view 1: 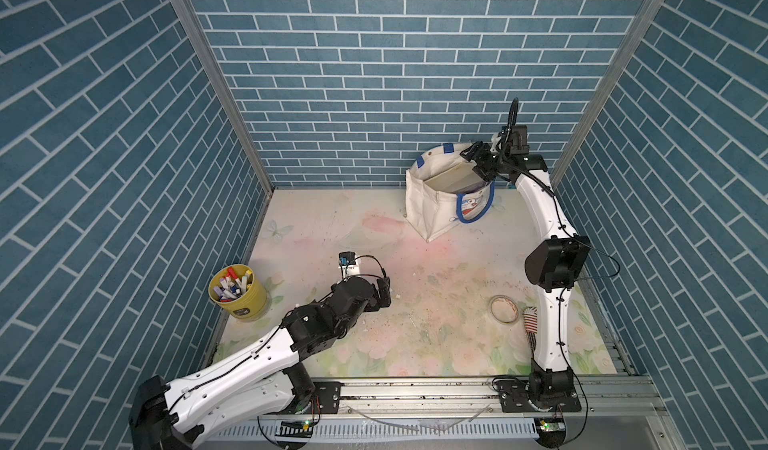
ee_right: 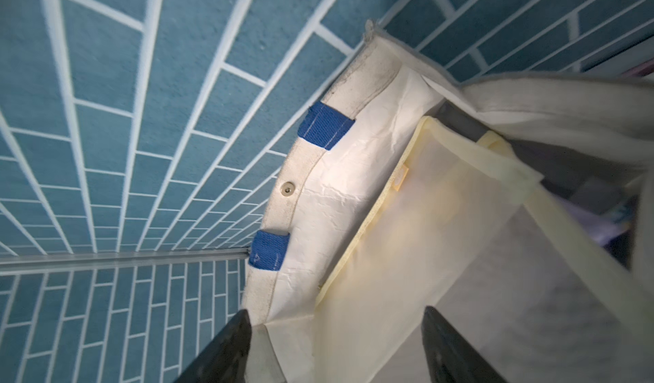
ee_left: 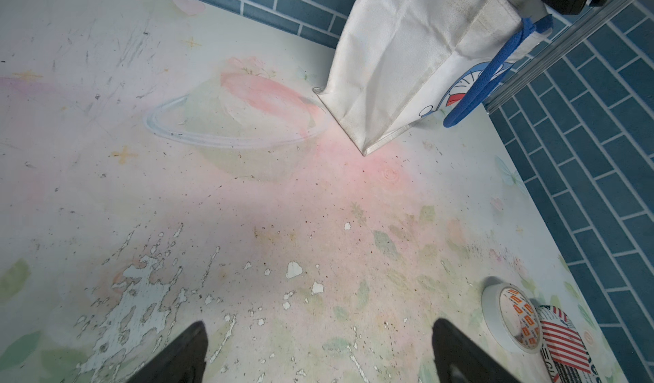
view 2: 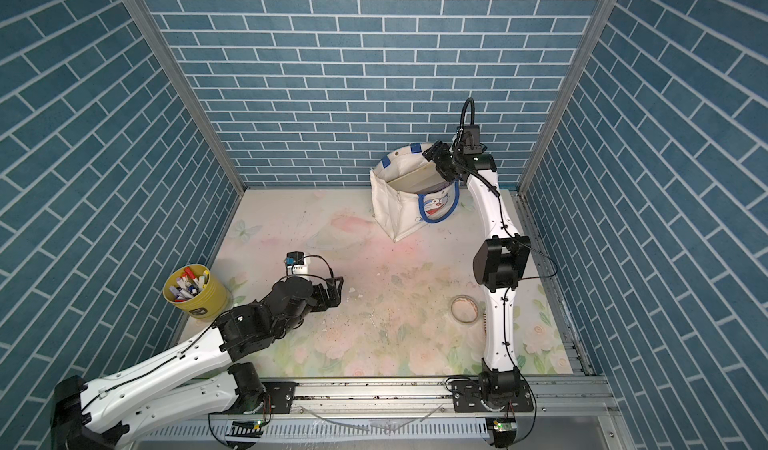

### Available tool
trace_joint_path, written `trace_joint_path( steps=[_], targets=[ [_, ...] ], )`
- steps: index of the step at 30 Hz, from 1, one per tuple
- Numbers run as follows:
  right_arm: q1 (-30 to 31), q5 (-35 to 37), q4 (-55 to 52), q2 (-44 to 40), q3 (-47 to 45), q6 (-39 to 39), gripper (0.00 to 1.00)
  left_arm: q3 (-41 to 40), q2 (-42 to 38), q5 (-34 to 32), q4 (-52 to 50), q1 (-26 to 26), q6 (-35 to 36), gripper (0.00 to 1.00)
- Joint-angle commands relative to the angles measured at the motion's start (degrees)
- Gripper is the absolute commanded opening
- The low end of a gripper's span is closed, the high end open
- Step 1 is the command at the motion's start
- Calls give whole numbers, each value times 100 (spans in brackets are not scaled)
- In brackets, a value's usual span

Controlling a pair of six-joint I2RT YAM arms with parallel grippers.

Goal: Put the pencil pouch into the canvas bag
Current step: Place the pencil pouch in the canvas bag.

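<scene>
nearest the camera, two arms rise from one rail at the table's [view 1: 436,344] front edge. left gripper [ee_left: 318,331]: one, low over the worn floral surface, jaws spread wide, nothing between them. beside the left arm stands one yellow cup [view 1: 249,298] filled with markers. near the right arm's lower link lie one tape roll [view 1: 503,308] and, touching it, one flag-striped item [ee_left: 559,338], half hidden by that arm in the top left view, almost wholly in the top right.

at the far edge, right of centre, stands one canvas bag [view 1: 428,211], upright, mouth open, cat print facing the right arm. of its two blue handles, one handle loop [view 1: 478,206] hangs down over the print; of the second only two strap ends [ee_right: 323,124] show, sewn on the far rim with one snap [ee_right: 287,187] between them.

one pencil pouch [ee_right: 442,222], pale yellow and translucent, lies inside the bag, leaning against its lining. right gripper [ee_right: 336,328]: one, over the bag's mouth by the rim, jaws well apart, not clamped on the pouch seen below them.
</scene>
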Motion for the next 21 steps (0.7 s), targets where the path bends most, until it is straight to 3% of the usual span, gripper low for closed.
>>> trace_joint_path(
  steps=[1,5,12,15,18,21],
  targets=[
    [21,178,-538,-723,67,-791,99,58,-68,-177,-275,54,50,99],
    [95,592,-809,-1647,-909,-1652,99,181,5,-177,-549,89,172,99],
    [3,1376,654,-5131,-5625,-2767,99,388,-42,-441,-1315,210,390,99],
    [-48,2688,1483,-6718,-7788,-2882,99,261,-193,-673,-1488,389,189,99],
    [-212,4307,2442,-7757,-9663,-2632,99,-34,-275,-343,-1553,859,115,99],
    [-458,4227,3429,-8155,-10892,-2915,99,-4,-263,-317,-1858,1268,73,99]
  ],
)
